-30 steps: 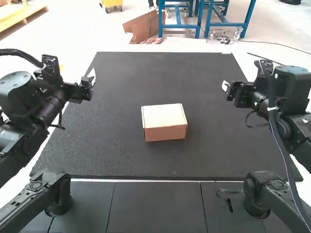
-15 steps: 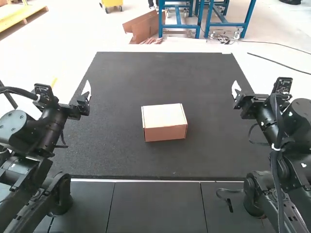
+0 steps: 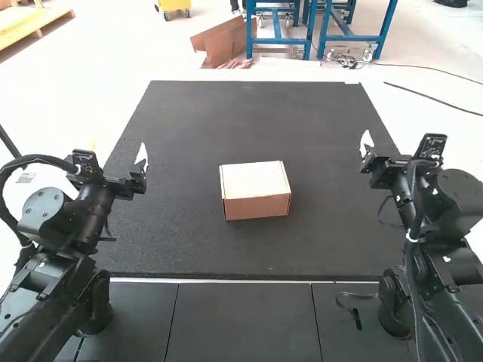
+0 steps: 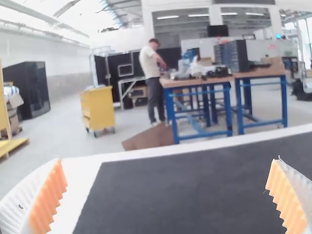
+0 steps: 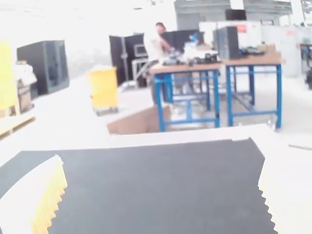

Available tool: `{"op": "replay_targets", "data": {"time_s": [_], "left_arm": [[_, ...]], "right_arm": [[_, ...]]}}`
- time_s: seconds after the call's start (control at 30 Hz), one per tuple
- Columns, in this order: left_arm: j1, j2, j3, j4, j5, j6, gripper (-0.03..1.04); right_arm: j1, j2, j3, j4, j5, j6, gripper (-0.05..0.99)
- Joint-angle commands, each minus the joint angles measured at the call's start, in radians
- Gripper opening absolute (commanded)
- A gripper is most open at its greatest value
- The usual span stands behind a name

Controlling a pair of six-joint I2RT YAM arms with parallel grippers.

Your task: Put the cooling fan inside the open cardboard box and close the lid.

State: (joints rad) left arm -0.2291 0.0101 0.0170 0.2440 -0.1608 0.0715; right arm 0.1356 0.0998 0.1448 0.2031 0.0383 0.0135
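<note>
Left gripper [image 4: 163,195] is released and empty, its ribbed fingers [image 4: 44,200] spread wide at the black mat's [image 3: 226,121] left edge. Right gripper [image 5: 161,195] is likewise released at the right edge. The cardboard box [image 3: 255,188] sits mid-mat, well apart from both, lid shut, contents hidden.

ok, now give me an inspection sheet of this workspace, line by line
surface: black mat, lying flat
job's things: cardboard box at the mat's middle, lid shut
clutter: nothing seen
grippers: left gripper open at the mat's left edge; right gripper open at its right edge; both apart from the box
cables: black cable loops over the left arm; black lead runs down the right arm
surroundings: pale surface round the mat
</note>
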Motion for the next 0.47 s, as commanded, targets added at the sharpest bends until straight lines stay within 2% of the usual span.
{"op": "replay_targets", "data": {"time_s": [0.0,0.13,0.2,0.3,0.43], "left_arm": [[0.008,-0.010,-0.015,0.011,-0.013,0.010,0.97],[0.008,-0.012,-0.017,-0.055,-0.011,0.013,0.97],[0.008,-0.012,-0.017,-0.091,-0.011,0.011,0.97],[0.008,-0.012,-0.017,-0.138,-0.013,0.004,0.97],[0.008,-0.012,-0.017,-0.224,-0.013,-0.009,0.97]], "right_arm": [[-0.028,-0.060,-0.045,0.016,-0.011,-0.010,0.91],[-0.056,-0.104,-0.088,-0.004,-0.026,-0.009,0.91],[-0.056,-0.103,-0.108,-0.007,-0.008,-0.004,0.91],[-0.056,-0.103,-0.136,-0.007,-0.009,0.002,0.91],[-0.051,-0.100,-0.142,-0.025,-0.054,0.040,0.91]]}}
